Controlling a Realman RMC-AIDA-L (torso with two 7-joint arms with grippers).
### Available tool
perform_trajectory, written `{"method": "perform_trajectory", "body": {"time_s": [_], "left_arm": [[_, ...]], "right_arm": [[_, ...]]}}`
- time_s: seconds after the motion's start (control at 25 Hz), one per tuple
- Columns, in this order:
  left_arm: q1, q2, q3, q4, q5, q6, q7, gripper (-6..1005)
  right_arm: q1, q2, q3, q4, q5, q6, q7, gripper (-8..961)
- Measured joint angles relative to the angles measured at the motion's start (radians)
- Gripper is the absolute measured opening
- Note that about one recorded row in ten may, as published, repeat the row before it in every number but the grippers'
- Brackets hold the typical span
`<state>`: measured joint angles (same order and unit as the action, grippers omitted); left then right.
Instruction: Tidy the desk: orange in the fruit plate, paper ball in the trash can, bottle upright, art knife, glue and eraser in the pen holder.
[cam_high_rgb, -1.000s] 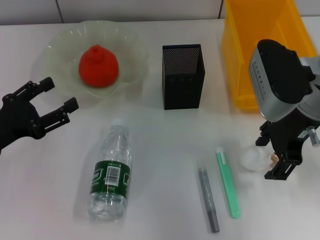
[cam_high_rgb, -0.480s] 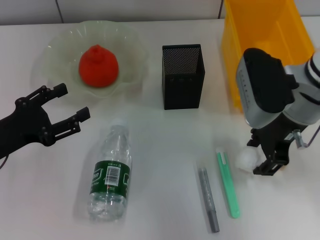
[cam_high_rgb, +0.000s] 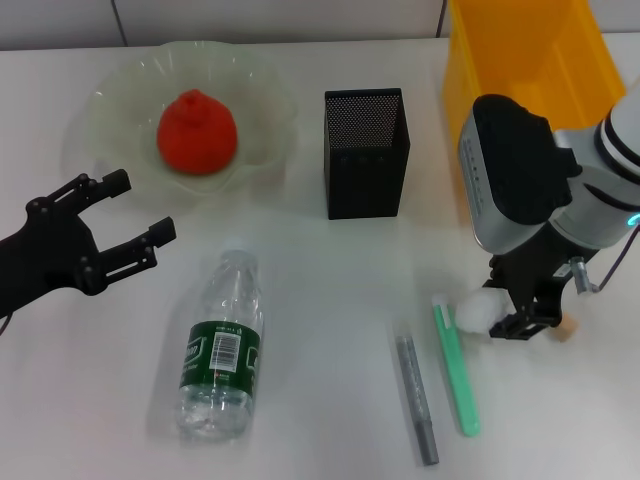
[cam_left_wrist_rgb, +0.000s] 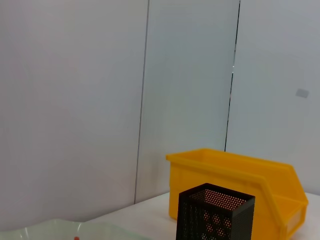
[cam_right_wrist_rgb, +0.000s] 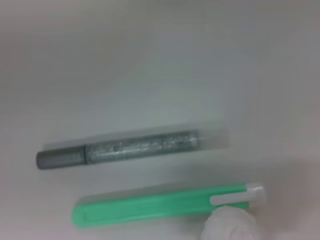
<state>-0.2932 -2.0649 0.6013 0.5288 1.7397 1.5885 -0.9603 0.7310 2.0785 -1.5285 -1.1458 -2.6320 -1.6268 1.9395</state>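
The orange (cam_high_rgb: 197, 131) lies in the pale-green fruit plate (cam_high_rgb: 108, 95) at the back left. The bottle (cam_high_rgb: 222, 345) lies on its side at the front. The grey glue stick (cam_high_rgb: 416, 398) and the green art knife (cam_high_rgb: 456, 363) lie side by side; both show in the right wrist view, glue stick (cam_right_wrist_rgb: 125, 148) and art knife (cam_right_wrist_rgb: 160, 207). My right gripper (cam_high_rgb: 512, 308) is closing on the white paper ball (cam_high_rgb: 476, 312), just right of the art knife's top. The tan eraser (cam_high_rgb: 566, 328) lies right of it. My left gripper (cam_high_rgb: 145, 205) is open and empty, between plate and bottle.
The black mesh pen holder (cam_high_rgb: 366, 152) stands at the back middle, the yellow trash can (cam_high_rgb: 530, 60) at the back right, behind my right arm. The left wrist view shows the pen holder (cam_left_wrist_rgb: 215, 215), the trash can (cam_left_wrist_rgb: 235, 175) and the plate's rim (cam_left_wrist_rgb: 50, 231).
My right gripper has moved left with the paper ball, uncovering the eraser. My left gripper has moved in toward the bottle and the plate.
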Motion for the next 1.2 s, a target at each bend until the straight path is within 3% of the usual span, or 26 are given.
{"method": "perform_trajectory", "body": {"time_s": [0.28, 0.32, 0.48, 0.52, 0.64, 0.72, 0.92, 1.12, 1.2], "left_arm": [[0.0, 0.0, 0.002, 0.014, 0.009, 0.009, 0.0, 829], [-0.001, 0.0, 0.002, 0.015, 0.015, 0.01, 0.0, 828], [-0.006, 0.0, 0.002, 0.016, 0.025, 0.008, 0.0, 825], [-0.007, 0.0, 0.002, 0.016, 0.028, 0.007, 0.0, 824], [-0.015, 0.0, 0.002, 0.016, 0.043, 0.002, 0.0, 821], [-0.016, 0.0, 0.001, 0.016, 0.043, 0.001, 0.0, 820], [-0.017, 0.001, 0.001, 0.027, 0.044, 0.009, -0.019, 816], [-0.012, 0.002, 0.003, 0.076, 0.051, 0.036, -0.077, 812], [-0.011, 0.002, 0.005, 0.082, 0.051, 0.041, -0.077, 810]], "right_arm": [[-0.03, -0.001, 0.042, -0.201, -0.001, -0.09, 0.093, 455], [-0.045, -0.001, 0.083, -0.299, -0.02, -0.106, 0.123, 455], [-0.064, 0.0, 0.151, -0.413, -0.073, -0.092, 0.157, 455], [-0.066, 0.0, 0.209, -0.444, -0.102, -0.063, 0.167, 455], [-0.066, 0.0, 0.254, -0.441, -0.139, -0.006, 0.177, 453], [-0.065, 0.0, 0.304, -0.371, -0.167, 0.129, 0.207, 452], [-0.059, 0.001, 0.283, -0.241, -0.184, 0.3, 0.285, 453], [-0.061, 0.0, 0.259, -0.233, -0.185, 0.331, 0.351, 453], [-0.066, 0.0, 0.269, -0.243, -0.156, 0.329, 0.351, 578]]}}
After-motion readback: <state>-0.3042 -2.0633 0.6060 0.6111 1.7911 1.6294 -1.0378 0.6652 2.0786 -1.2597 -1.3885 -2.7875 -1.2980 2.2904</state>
